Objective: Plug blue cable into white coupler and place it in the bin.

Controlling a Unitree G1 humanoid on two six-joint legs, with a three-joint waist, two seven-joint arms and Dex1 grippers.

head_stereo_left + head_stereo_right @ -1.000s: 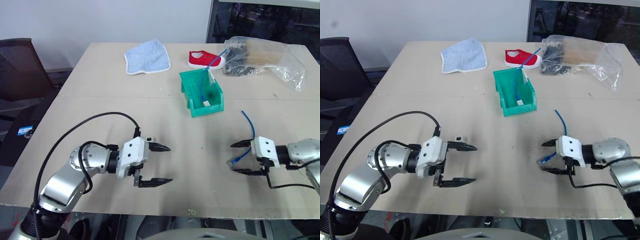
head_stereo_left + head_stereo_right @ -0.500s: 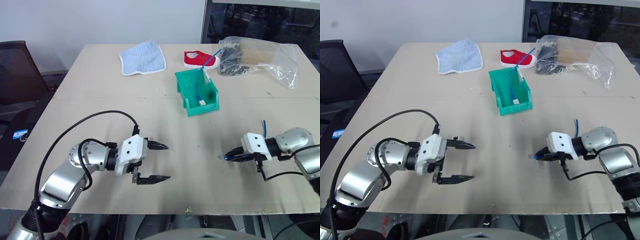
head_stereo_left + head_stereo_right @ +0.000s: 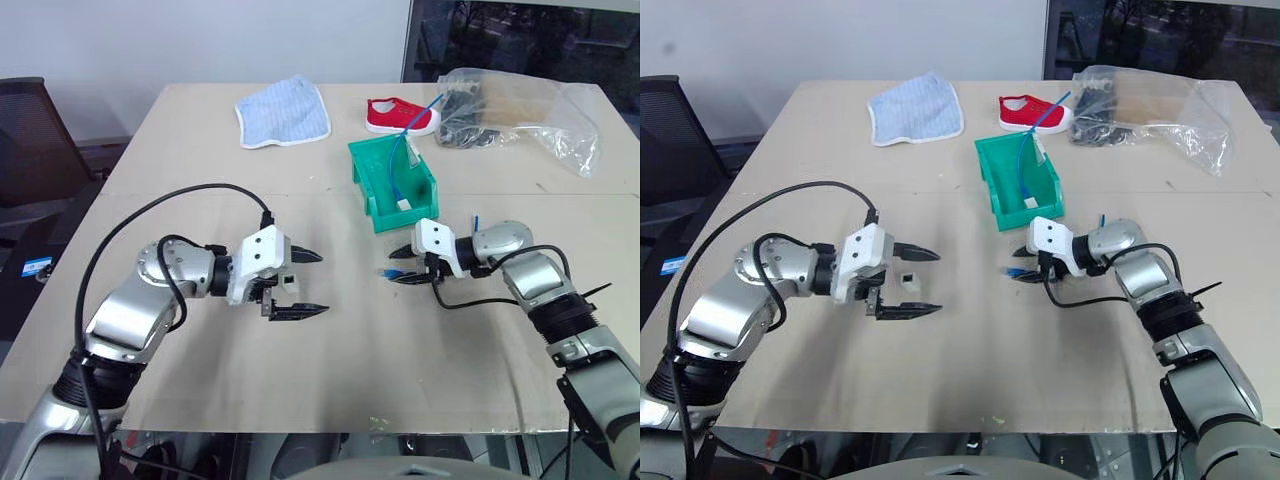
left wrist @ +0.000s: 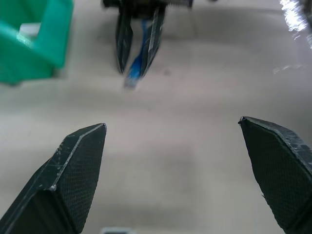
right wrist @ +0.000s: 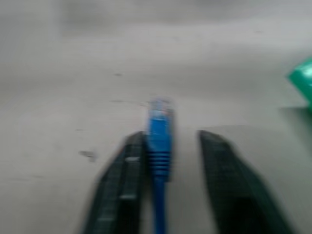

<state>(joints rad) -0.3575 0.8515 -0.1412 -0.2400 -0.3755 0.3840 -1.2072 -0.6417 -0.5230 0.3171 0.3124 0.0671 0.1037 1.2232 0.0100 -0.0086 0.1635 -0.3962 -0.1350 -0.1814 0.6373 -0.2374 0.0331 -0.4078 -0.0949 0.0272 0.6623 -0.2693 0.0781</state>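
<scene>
Place: an office or lab room is suggested.
Evidence: a plain beige counter, a black office chair, a white wall, a dark window.

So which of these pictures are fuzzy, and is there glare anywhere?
The right wrist view is smeared: the blue cable plug and the black fingers look soft. In the left wrist view the near fingers are crisp, the bin beyond blurry, with a bright glint at the upper corner. The head views are sharp; the clear plastic bag shines.
</scene>
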